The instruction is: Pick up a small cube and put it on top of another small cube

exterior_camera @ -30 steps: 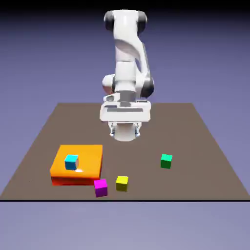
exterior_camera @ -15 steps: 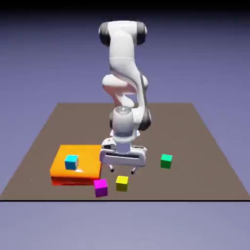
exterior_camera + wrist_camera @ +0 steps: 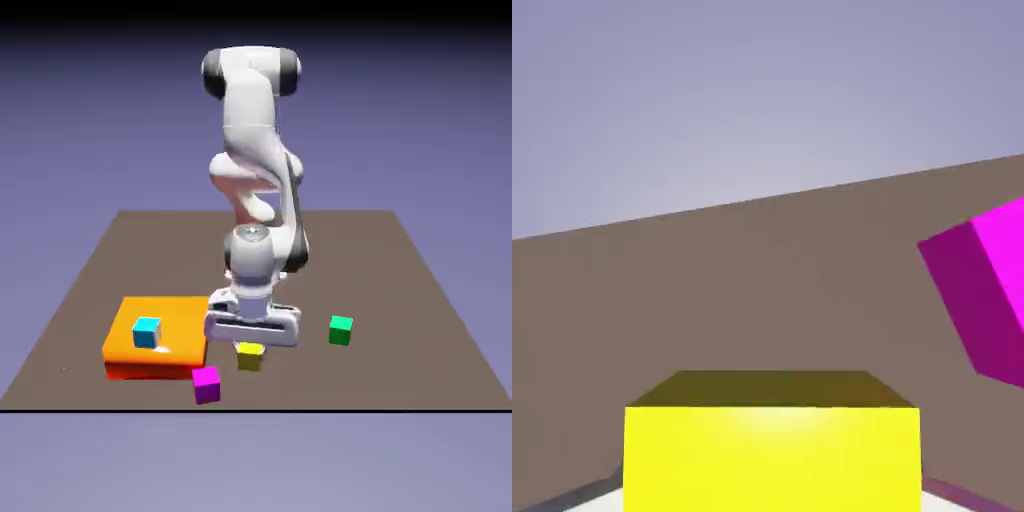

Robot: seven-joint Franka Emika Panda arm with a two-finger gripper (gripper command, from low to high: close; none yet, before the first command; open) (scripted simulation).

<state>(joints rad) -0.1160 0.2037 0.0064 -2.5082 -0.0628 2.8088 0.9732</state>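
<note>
The blue cube (image 3: 147,333) sits on the big orange block (image 3: 160,338), at the exterior view's left. Next comes the pink cube (image 3: 206,385), down on the table (image 3: 340,270). Then the hand (image 3: 250,348) has the yellow cube (image 3: 250,357) squeezed between its two fingers, right under the arm (image 3: 252,200). The green cube (image 3: 341,331) sits on the table at the exterior view's right.

In the hand view, we note the brown tabletop (image 3: 762,300) ahead of and around the fingers, its far edge slanting. Past that edge, farther from the fingers, we record a plain blue-violet backdrop (image 3: 712,90), palest low down. In the exterior view we observe the backdrop darkening to black at the top, high above the fingers.
</note>
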